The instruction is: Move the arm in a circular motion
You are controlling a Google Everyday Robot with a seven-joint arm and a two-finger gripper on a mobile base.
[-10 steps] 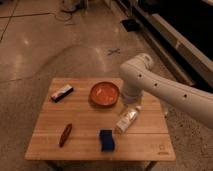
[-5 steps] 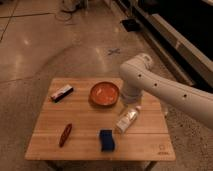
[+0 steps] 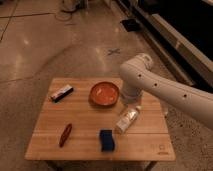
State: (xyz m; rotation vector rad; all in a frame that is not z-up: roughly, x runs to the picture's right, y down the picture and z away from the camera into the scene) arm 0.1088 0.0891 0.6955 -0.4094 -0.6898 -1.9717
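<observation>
The large white arm [image 3: 165,90] reaches in from the right edge, with small dark dots along its side. Its rounded joint [image 3: 136,70] hangs above the right part of the wooden table [image 3: 85,127]. From there a segment drops down to the gripper [image 3: 128,103], which hangs well above the table, between the orange bowl [image 3: 104,93] and a clear plastic bottle [image 3: 127,120] lying on its side. The gripper is mostly hidden behind the arm's own end.
On the table are also a small white-and-dark packet [image 3: 62,93] at the back left, a brown oblong snack [image 3: 65,134] at the front left and a blue sponge-like block [image 3: 106,140] at the front middle. Polished floor surrounds the table; dark counters run along the right.
</observation>
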